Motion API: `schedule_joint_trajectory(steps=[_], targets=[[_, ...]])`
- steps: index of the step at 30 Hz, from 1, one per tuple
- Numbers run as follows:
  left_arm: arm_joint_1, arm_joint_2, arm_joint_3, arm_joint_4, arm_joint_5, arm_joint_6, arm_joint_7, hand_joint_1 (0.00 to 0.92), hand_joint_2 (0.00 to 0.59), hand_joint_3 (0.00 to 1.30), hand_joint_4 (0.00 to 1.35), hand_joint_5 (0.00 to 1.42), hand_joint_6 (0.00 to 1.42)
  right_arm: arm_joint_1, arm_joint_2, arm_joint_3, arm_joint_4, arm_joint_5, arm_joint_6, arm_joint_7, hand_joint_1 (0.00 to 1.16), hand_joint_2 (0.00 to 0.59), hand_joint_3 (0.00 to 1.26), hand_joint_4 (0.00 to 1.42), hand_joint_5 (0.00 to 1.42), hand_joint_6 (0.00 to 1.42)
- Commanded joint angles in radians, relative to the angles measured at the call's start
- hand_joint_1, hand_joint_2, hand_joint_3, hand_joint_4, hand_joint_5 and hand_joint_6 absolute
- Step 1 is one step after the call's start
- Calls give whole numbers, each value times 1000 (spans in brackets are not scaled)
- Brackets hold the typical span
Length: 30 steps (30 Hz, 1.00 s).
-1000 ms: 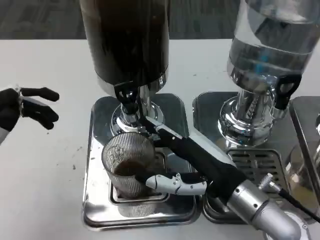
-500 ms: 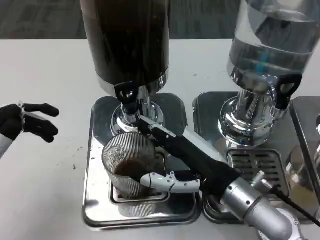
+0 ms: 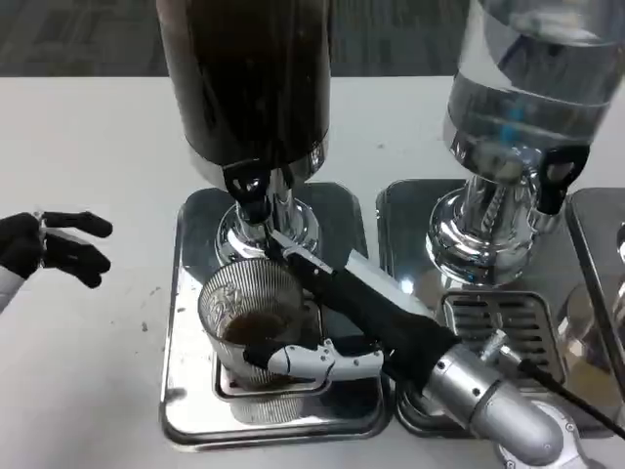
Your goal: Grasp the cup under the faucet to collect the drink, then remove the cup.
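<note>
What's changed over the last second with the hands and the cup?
The right hand has slid left, still open around the cup: its lower finger now wraps across the cup's front and its upper finger reaches along the rim by the faucet. The left hand has drifted left and slightly down. The cup, with dark drink in it, has stayed on the tray.

Dark drink dispenser [image 3: 246, 83]: the top edge is cutting off its upper tank. Clear water dispenser [image 3: 527, 88]: top and right edges are cropping its tank. Third drip tray [image 3: 598, 283]: the right edge is slicing it away, its contents too partial to name. Left hand [image 3: 44, 246]: the left edge is hiding its wrist and forearm. Ribbed glass cup [image 3: 249, 318]: the right hand [image 3: 342, 327] is covering its near and right wall, so finger contact there is staying unreadable. Right forearm [image 3: 498, 410]: it is running off the bottom edge.
</note>
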State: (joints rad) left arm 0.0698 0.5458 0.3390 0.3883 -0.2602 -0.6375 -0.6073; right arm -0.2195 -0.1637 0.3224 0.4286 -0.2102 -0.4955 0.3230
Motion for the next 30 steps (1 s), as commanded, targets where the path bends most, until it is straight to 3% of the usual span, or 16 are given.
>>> schedule_joint_trajectory(steps=[1,15,30], targets=[[-4,17,-2,21,8,-10,-12,0,101,526,620,647,532,-26,0,10,15,-14,-19,3,533,142,0,0,0,96],[0,24,2,25,0,-4,-15,0,115,526,628,649,535,-48,0,33,25,-80,-1,-26,697,135,0,0,0,95],[6,31,6,22,-6,1,-23,0,124,526,638,665,548,-36,3,52,-2,-134,10,-91,704,172,42,66,135,211]])
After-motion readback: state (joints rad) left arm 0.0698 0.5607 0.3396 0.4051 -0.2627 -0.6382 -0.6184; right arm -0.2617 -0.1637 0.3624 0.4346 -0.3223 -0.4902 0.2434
